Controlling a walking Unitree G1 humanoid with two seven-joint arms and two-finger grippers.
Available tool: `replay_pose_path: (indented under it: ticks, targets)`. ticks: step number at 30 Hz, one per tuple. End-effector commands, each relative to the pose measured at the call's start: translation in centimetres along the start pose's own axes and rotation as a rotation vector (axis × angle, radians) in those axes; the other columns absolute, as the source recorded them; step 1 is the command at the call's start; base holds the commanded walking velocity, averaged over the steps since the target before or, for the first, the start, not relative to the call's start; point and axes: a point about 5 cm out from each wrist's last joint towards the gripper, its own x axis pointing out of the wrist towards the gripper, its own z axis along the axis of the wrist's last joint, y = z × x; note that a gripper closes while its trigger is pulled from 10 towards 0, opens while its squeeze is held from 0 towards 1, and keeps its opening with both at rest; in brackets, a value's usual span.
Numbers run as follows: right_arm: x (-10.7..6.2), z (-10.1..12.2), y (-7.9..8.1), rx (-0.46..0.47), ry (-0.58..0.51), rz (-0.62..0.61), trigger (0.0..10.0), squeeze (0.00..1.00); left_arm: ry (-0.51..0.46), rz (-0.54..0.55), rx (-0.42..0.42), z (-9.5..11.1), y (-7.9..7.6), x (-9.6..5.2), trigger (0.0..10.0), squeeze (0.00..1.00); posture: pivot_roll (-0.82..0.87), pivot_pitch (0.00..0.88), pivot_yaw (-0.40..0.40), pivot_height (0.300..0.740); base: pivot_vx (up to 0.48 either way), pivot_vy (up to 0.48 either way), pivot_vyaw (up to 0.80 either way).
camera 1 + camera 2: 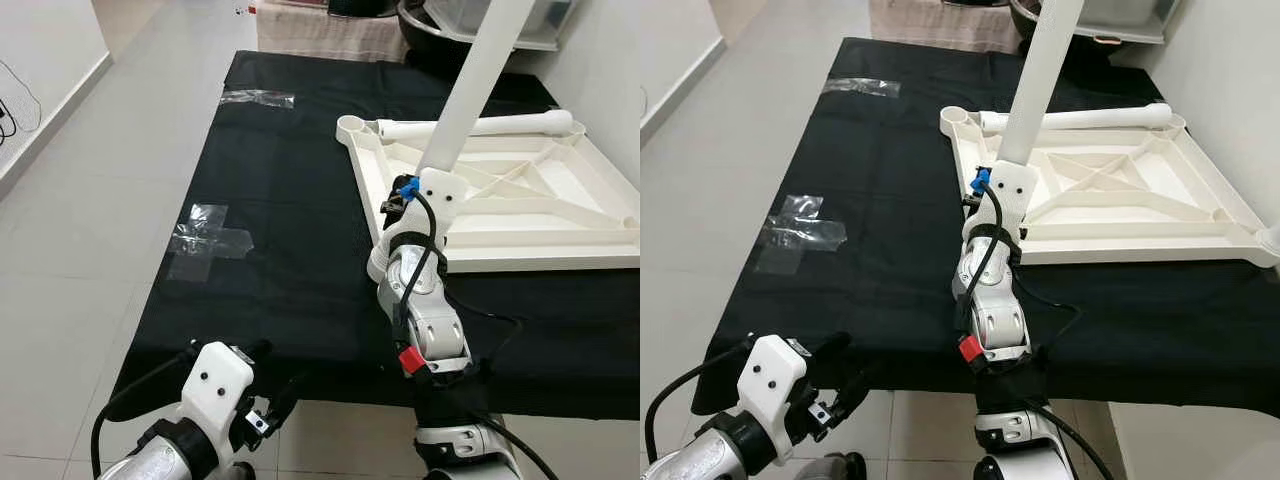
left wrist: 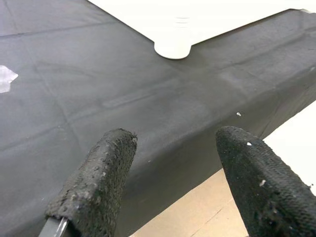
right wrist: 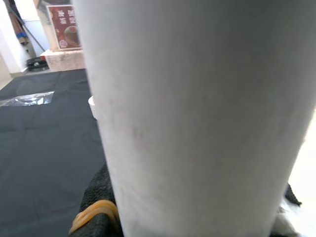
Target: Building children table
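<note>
While the upturned white tabletop (image 1: 520,200) lies on the black cloth (image 1: 280,230), a white table leg (image 1: 470,80) is held upright over its near corner, clenched by the right gripper (image 1: 425,185). The left gripper (image 2: 173,173) is spread apart at the cloth's near edge.

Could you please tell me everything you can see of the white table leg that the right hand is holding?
The leg is a plain white tube, plastic by its look, smooth and slightly scuffed. The right hand grips its lower end and holds it almost upright, leaning a little, above the near left part of the upturned tabletop. Its upper end runs out of frame. Its bottom end is hidden.
</note>
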Motion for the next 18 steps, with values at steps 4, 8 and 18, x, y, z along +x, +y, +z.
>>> replay_pose_path:
  ticks: [4,8,18]
  targets:
    - [-1.5,-5.4,-1.2,0.066,0.262,-0.104,10.0,0.00,0.019,-0.013,-0.003,-0.4,-0.3,-0.1,10.0,0.00,0.18,0.196,-0.066,0.740,0.000,0.000,0.00]
    - [-1.4,-4.7,-1.1,0.065,0.214,-0.082,10.0,1.00,0.021,-0.011,-0.005,-0.5,-0.2,-0.1,10.0,0.00,0.18,0.194,-0.066,0.740,0.000,0.000,0.00]
    - [-1.2,-3.7,-0.8,0.055,0.169,-0.067,10.0,1.00,0.021,-0.011,-0.006,-0.5,-0.2,-0.1,10.0,0.00,0.18,0.193,-0.068,0.740,0.000,0.000,0.00]
